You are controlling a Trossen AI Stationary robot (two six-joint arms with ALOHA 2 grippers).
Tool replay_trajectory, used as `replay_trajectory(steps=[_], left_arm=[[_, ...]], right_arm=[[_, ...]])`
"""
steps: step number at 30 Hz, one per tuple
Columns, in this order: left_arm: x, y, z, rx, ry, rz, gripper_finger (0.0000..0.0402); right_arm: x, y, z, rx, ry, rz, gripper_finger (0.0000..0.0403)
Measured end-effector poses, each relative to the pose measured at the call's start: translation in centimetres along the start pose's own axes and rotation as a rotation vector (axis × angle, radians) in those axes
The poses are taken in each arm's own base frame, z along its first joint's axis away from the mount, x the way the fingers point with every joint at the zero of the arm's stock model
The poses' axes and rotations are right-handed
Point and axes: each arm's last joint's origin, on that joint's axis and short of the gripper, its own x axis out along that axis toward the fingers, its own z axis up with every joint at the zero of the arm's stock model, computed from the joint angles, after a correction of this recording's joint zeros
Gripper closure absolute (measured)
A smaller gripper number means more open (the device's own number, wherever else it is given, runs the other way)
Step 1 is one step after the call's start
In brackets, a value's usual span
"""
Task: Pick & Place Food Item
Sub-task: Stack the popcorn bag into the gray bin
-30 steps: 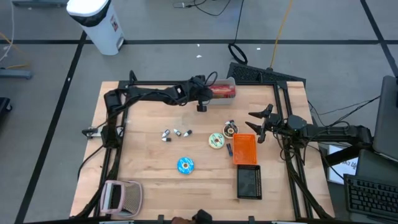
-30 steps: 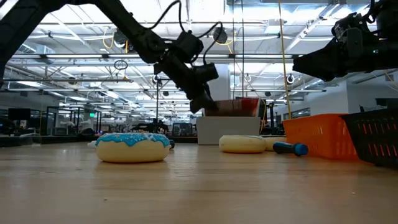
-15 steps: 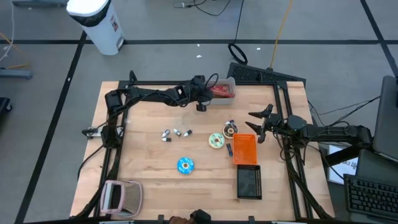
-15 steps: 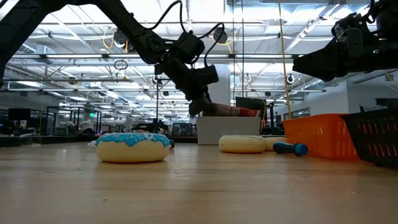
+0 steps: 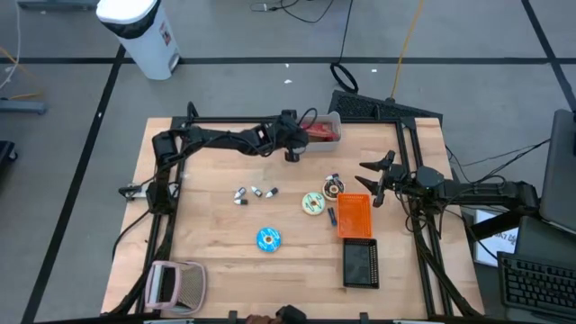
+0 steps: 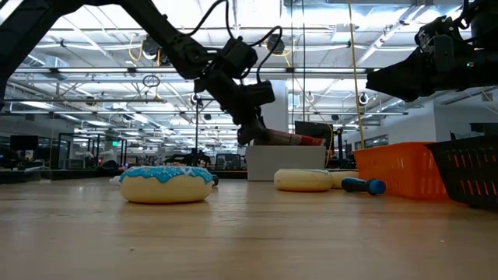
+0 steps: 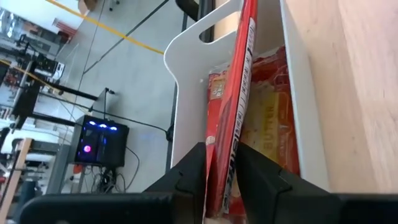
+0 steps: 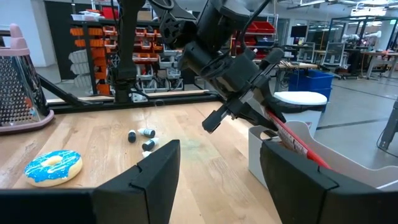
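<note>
The left gripper reaches into the white bin at the table's far edge, its jaws slightly parted on either side of a flat red food packet that stands on edge inside; whether the fingers press on the packet or merely flank it cannot be told from the wrist view. The packet leans against the bin's wall, with a second red-and-yellow packet lying beside it in the same bin. From the low view the red packet slants out over the bin's rim.

The right gripper hangs above the table's right side with its jaws open and empty, just beside an orange basket. A black basket sits next to the orange one, nearer the front edge; nothing can be seen in either.

On the bare wooden table lie a blue-frosted donut, a pale frosted donut and a few small cylindrical pieces, all well apart from the bin.
</note>
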Motion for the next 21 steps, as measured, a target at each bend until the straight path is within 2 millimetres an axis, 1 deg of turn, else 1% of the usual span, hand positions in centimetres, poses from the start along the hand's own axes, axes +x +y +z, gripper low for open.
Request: replay_trajectory(steps=[9,15,18,21], left_arm=[[0.01,0.03,-0.13,-0.16,0.024,0.018,0.0315],[0.0,0.01,-0.1,-0.232,0.022,0.018,0.0314],[0.0,0.03,-0.08,-0.264,0.016,0.016,0.0293],[0.0,0.18,-0.02,-0.282,0.019,0.046,0.0246]], right_arm=[[0.0,0.0,0.0,0.0,0.0,0.0,0.0193],[0.0,0.0,0.0,0.0,0.0,0.0,0.0193],[0.0,0.0,0.0,0.0,0.0,0.0,0.0193],[0.0,0.0,0.0,0.0,0.0,0.0,0.0193]])
